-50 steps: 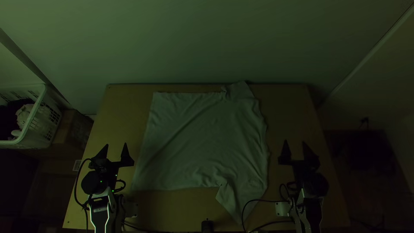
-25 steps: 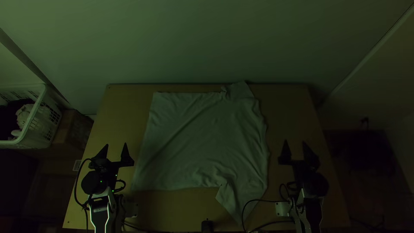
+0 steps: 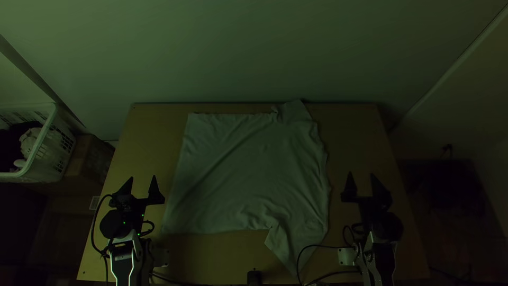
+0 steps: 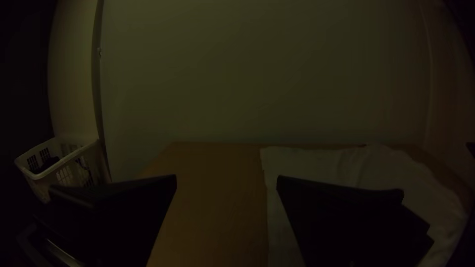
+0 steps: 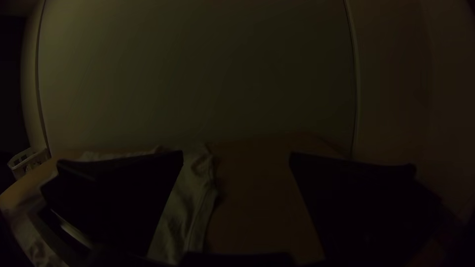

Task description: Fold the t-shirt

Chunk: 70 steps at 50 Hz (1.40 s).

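In the top view a pale t-shirt (image 3: 248,169) lies spread over the middle of the table, its hem side to the left. One sleeve sticks out at the far edge, the other toward the near edge, with wrinkles beside it. My left gripper (image 3: 140,181) stands open left of the shirt, and my right gripper (image 3: 361,179) stands open to its right; neither holds cloth. The left wrist view shows the left gripper (image 4: 226,180) with its fingers wide apart and the shirt (image 4: 316,163) beyond. In the right wrist view the right gripper (image 5: 236,158) is likewise spread, near the shirt (image 5: 190,202).
Bare strips of the wooden table (image 3: 357,127) run along both sides of the shirt. A white laundry basket (image 3: 45,135) with clothes in it stands off the table's left side. Cables (image 3: 317,247) loop by the right arm, one over the near sleeve. A wall rises behind the table.
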Tool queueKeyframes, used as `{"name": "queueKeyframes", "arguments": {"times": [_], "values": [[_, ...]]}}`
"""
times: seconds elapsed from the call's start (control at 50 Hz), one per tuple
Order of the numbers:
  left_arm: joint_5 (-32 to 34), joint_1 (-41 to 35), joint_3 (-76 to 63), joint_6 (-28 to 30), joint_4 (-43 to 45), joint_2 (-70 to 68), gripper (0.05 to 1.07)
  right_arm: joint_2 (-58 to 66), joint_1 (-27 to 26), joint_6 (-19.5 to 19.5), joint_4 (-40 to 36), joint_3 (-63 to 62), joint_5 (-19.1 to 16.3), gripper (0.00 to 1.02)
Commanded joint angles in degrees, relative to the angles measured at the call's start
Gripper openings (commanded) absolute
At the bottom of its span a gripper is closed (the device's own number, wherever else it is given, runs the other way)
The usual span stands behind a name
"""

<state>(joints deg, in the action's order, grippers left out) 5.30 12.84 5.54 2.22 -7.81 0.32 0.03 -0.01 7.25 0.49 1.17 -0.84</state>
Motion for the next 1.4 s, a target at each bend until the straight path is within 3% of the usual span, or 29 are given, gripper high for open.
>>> {"name": "queueKeyframes", "arguments": {"times": [0.0,0.22,0.5,0.8,1.38], "values": [[0.1,-0.6,-2.2,0.8,-2.6,-0.3,1.03,-0.2,0.1,0.4,-1.2,-0.7,0.1,0.98],[-0.8,-1.2,-2.2,1.2,-2.0,-0.5,1.03,-0.3,-0.7,0.5,-0.1,-0.5,0.4,0.98],[-2.4,-1.2,2.3,2.3,5.5,-0.2,1.03,-0.2,-2.6,0.3,11.1,3.7,0.4,0.98],[-2.4,-3.0,13.1,2.2,11.5,10.8,1.03,1.5,-1.8,-3.5,17.2,9.1,0.3,0.98],[-2.7,-5.3,36.4,0.3,13.1,37.7,1.03,27.2,-0.4,-3.3,19.0,32.8,0.2,0.98]]}}
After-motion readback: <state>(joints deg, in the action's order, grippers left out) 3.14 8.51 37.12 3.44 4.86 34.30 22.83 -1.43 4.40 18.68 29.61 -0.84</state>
